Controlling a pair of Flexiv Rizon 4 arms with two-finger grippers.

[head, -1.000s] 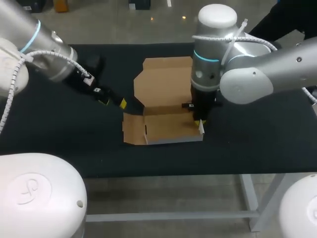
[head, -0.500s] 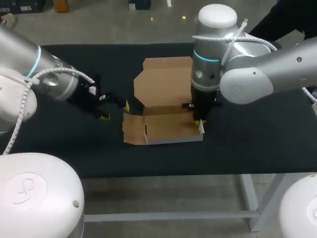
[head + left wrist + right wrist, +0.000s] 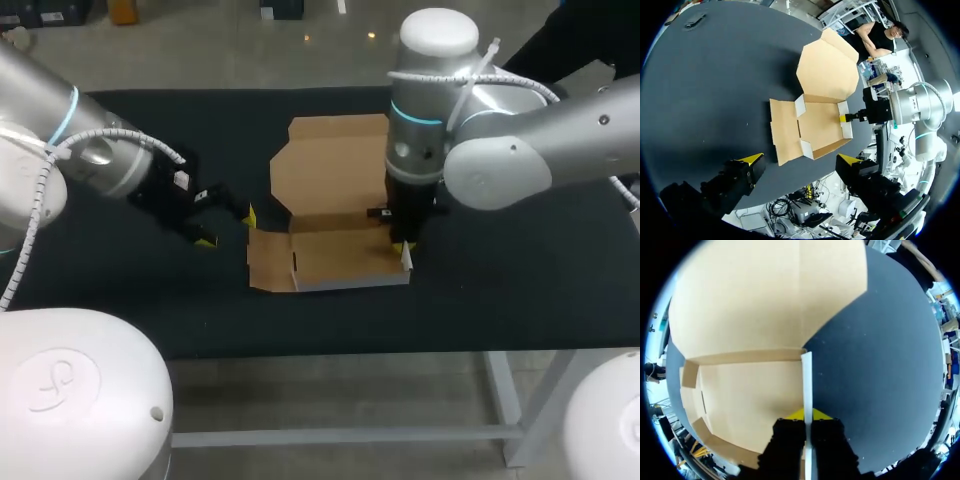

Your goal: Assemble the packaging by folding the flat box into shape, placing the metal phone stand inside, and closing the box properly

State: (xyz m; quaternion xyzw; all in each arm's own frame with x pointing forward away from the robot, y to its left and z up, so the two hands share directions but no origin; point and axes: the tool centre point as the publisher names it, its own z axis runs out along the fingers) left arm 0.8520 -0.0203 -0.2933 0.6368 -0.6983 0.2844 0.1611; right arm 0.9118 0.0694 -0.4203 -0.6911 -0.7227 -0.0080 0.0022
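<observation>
The black tabletop (image 3: 120, 300) is carrying the cardboard box (image 3: 340, 258), which is lying near its middle with the tray half formed. Its lid (image 3: 330, 165) is lying open and flat on the far side, and one side flap (image 3: 268, 262) is spreading flat on the left. The right hand (image 3: 402, 250) is pointing straight down at the tray's right side wall (image 3: 806, 380) and pinching that upright wall between its narrowed fingers. The left hand (image 3: 228, 227) is hovering just beside the flat flap, apart from the box, its fingers spread wide and holding nothing.
</observation>
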